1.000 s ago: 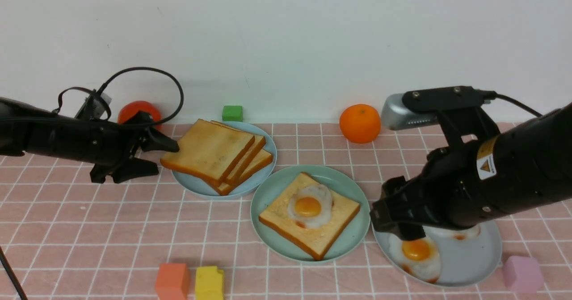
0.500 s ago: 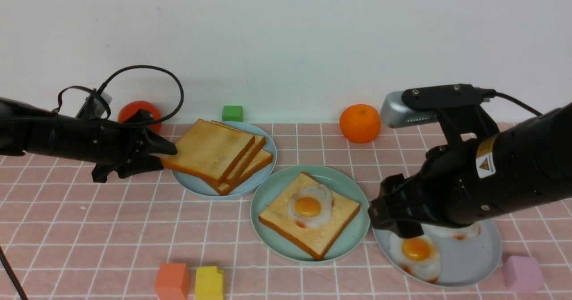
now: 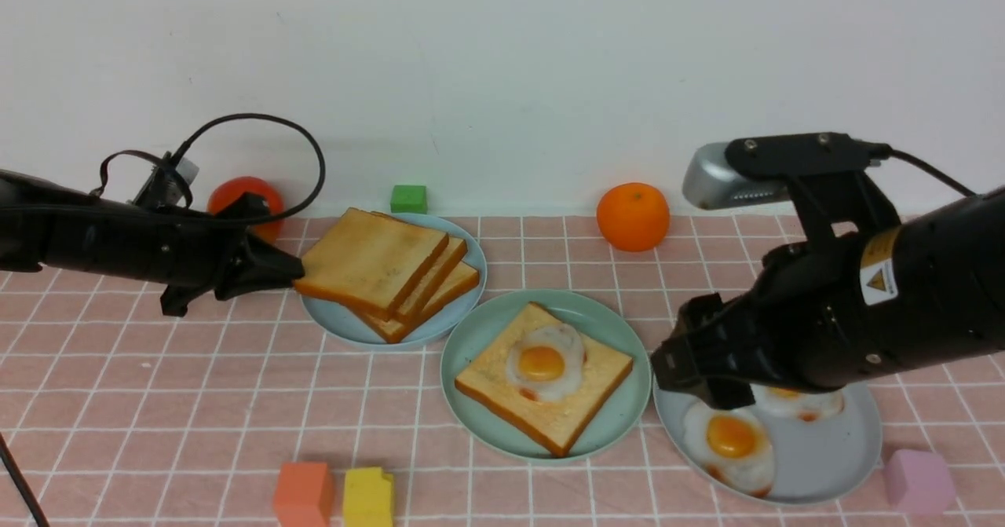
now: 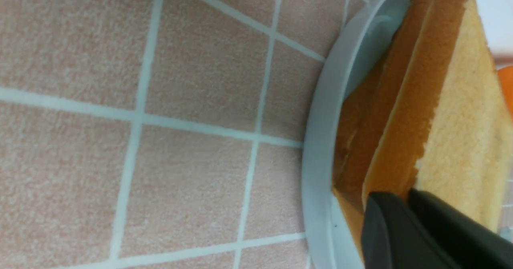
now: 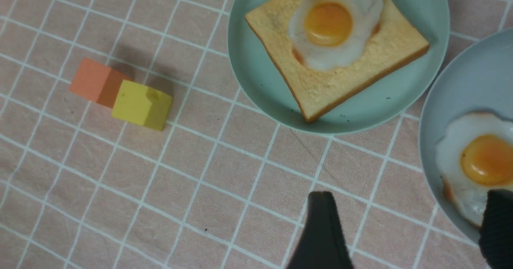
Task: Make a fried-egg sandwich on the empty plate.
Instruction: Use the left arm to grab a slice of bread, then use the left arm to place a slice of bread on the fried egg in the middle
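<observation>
Toast slice (image 3: 373, 264) is now clamped by the left gripper (image 3: 297, 270), wide a second ago.

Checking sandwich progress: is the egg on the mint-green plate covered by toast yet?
No, the fried egg lies bare atop a single toast slice.

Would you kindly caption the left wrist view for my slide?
Left fingers pinch a corner of the top toast slice over the pale blue plate.

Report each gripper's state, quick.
Left gripper: closed on the corner of the top toast slice.
Right gripper: open, holding nothing.
</observation>
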`<state>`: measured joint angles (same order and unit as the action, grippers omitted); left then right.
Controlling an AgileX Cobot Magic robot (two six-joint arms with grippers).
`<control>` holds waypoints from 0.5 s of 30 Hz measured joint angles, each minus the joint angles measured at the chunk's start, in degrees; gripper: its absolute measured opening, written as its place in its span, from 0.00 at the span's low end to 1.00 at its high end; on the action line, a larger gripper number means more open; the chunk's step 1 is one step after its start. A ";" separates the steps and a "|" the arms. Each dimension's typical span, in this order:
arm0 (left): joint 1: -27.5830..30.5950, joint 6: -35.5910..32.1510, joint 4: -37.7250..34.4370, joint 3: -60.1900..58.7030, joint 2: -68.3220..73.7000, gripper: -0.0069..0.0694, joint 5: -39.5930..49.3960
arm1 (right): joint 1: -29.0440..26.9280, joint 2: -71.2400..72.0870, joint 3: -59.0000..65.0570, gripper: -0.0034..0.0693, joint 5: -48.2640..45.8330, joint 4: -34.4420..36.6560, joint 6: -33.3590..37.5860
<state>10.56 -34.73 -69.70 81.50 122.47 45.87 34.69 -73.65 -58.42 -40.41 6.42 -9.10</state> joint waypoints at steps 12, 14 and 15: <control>-0.26 -4.58 -2.95 0.59 -8.68 0.16 10.81 | 0.00 5.08 0.00 0.76 -2.33 -2.99 -1.08; -3.11 -4.81 -3.16 -2.12 -11.77 0.16 10.74 | 0.00 6.93 0.00 0.76 -2.57 -5.94 -3.89; -5.13 -5.04 -3.05 -3.38 -12.90 0.16 10.44 | 0.00 7.59 0.00 0.76 -2.86 -7.37 -5.31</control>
<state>5.42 -39.76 -72.75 78.13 109.56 56.31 34.69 -66.06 -58.42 -43.27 -0.95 -14.42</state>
